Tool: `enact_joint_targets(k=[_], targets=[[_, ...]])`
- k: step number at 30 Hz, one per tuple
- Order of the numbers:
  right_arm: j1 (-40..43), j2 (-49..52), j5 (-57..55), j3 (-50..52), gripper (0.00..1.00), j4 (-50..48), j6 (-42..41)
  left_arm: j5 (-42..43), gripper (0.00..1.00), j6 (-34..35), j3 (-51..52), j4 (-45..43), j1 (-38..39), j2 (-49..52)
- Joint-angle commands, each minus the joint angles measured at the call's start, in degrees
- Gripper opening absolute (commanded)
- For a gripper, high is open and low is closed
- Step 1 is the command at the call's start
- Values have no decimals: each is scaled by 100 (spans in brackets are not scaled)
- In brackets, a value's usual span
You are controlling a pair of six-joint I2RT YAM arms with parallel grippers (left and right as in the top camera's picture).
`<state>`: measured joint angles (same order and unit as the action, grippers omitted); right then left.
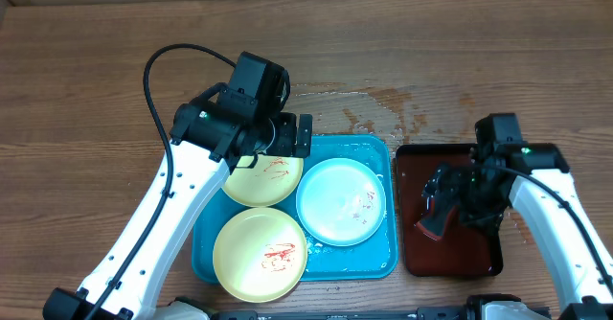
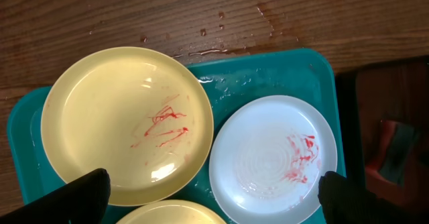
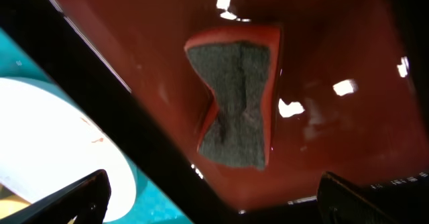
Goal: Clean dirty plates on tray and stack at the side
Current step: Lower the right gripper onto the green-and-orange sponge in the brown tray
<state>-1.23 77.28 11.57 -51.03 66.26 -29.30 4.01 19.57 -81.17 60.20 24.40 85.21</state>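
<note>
Red smears mark all three round plastic plates [image 1: 340, 200]: pale yellow plate [image 2: 120, 123] and white-blue plate [image 2: 271, 157] lie below the left claw [image 2: 214, 200], gaping wide, empty; second yellow plate [image 1: 261, 253] sits nearer its wrist, all in the turquoise rectangular tray [image 2: 268, 70]. Right claw [image 3: 218, 200], equally wide and empty, hovers above the orange-grey sponge [image 3: 238, 106]. Nothing cleaned, nothing stacked.

Overhead we look straight down on the table [image 1: 96, 52]. Our left wrist view faces down, close over the tray [image 2: 268, 66]; the right, closer, over the sponge [image 3: 234, 103]; both catch the white plate [image 2: 271, 157]
</note>
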Motion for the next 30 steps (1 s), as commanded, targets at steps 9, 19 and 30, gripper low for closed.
enact_joint_targets(k=[9, 19, 30], targets=[[-31, -42, 39, 87, 100, -710, -52, -83, 100, -28, -116, -26, 39, 168], [-28, 249, -525, 90, 100, -769, -813, -83, 99, -28, -96, -33, 39, 354], [-31, 1320, -535, 455, 100, -1449, -992, -105, 100, -33, -96, -44, 39, 356]])
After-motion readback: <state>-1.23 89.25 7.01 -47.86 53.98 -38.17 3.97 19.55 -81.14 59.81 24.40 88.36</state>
